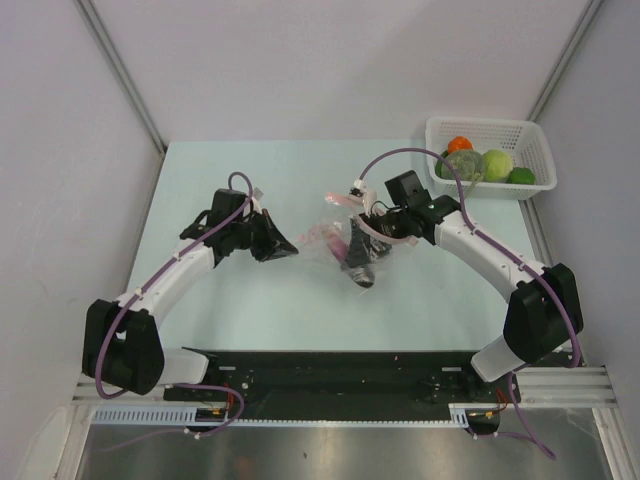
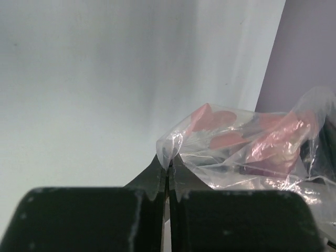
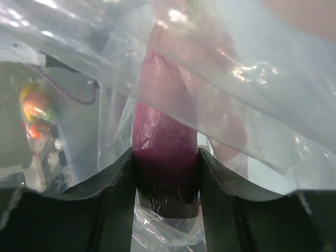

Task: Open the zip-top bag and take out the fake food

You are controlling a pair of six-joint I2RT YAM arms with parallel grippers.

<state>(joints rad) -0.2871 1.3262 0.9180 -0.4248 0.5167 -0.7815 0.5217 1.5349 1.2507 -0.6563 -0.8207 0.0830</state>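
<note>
The clear zip-top bag [image 1: 340, 215] hangs crumpled above the table's middle, stretched between my two grippers. My left gripper [image 1: 283, 247] is shut on a corner of the bag [image 2: 173, 144], its jaws pressed together on the plastic at the fingertips [image 2: 168, 163]. My right gripper [image 1: 358, 262] is shut on the purple eggplant [image 3: 164, 139], which sits between both fingers with bag plastic [image 3: 247, 63] draped around it. I cannot tell whether plastic lies between the fingers and the eggplant. The eggplant shows pink through the bag [image 1: 331, 238]. Pink shapes also show inside the bag [image 2: 262, 144].
A white mesh basket [image 1: 538, 150] stands at the table's back right. It holds an orange-red ball [image 1: 459, 144], a mottled green-brown head [image 1: 463, 166], a pale green round piece [image 1: 496, 163] and a dark green pepper [image 1: 521, 176]. Grey walls enclose the table.
</note>
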